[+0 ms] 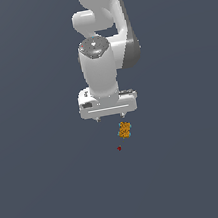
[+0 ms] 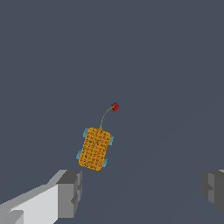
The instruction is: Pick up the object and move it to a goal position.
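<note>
Dark grey-blue ground fills both views, no table edge showing. Nearest, the gripper (image 2: pixel 140 192) hangs with fingers spread wide — holding nothing; beyond lies the speckled orange block (image 2: pixel 95 148), then the red knob at the end of its thin cord.

**White arm, grey fingers**

The arm (image 1: pixel 99 36) is glossy white with rounded, bulbous links and a dark grey band along one side. A grey disc caps the wrist joint (image 1: pixel 93 46). The gripper (image 1: pixel 110 117) has a broad white body with dark markings. Its fingers (image 2: pixel 69 192) are white with blocky grey pads.
</note>
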`<act>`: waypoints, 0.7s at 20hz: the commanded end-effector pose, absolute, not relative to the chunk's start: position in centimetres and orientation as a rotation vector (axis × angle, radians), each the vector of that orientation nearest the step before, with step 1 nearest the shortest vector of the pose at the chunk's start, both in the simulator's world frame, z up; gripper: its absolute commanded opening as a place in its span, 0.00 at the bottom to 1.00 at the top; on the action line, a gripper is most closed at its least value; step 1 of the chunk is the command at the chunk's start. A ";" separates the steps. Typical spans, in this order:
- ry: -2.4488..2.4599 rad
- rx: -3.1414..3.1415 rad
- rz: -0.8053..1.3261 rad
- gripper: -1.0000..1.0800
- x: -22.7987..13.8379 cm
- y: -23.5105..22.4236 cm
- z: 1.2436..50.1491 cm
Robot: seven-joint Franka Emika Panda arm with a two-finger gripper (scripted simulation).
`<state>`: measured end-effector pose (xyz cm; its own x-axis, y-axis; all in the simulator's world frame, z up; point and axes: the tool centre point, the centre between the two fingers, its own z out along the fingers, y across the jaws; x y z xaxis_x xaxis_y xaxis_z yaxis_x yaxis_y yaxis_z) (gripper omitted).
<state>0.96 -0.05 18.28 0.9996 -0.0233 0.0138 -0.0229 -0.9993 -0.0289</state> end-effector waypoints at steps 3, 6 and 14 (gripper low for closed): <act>0.027 -3.114 -0.021 0.96 1.0 0.1 18.2; -0.016 -3.118 -0.016 0.96 1.0 1.1 18.1; -0.071 -3.124 -0.010 0.96 1.0 2.3 17.8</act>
<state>1.00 2.35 17.79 0.9989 0.0456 0.0066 0.0458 -0.9988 -0.0174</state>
